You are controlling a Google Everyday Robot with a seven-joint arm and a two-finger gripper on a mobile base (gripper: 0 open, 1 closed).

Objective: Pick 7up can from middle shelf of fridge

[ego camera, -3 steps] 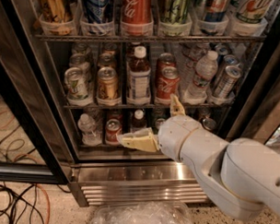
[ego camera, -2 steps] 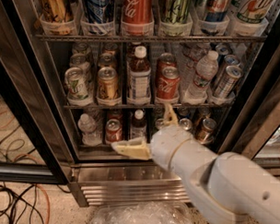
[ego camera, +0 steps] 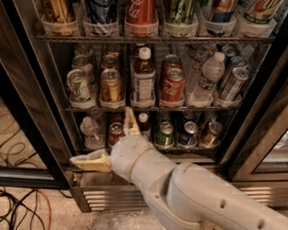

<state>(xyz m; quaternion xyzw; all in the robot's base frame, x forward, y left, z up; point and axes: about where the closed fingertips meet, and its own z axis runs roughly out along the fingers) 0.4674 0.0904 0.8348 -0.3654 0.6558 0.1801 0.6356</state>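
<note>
Nearest the camera, the robot's thick white arm (ego camera: 212,204) reaches in from the lower right over crumpled clear plastic (ego camera: 123,224) on the floor. At its end the end effector (ego camera: 100,135) hangs in front of the fridge (ego camera: 21,108), low down at the level of the bottom rack. Its two tan fingers (ego camera: 91,161) are spread wide apart and grip nothing: one points left along the bottom sill, the other points up, its tip just under the front edge of the middle shelf (ego camera: 151,108). Loose cables (ego camera: 12,209) lie on the floor at the left.

On the middle shelf the 7up can (ego camera: 78,87) stands upright at the far left of the front row, above and to the left of the end effector and apart from it. Just beside it on the right is a gold can (ego camera: 111,86), then a white-capped bottle (ego camera: 144,80) and a red Coca-Cola can (ego camera: 172,85). Above them, tall cans stand in white cups (ego camera: 140,29).
</note>
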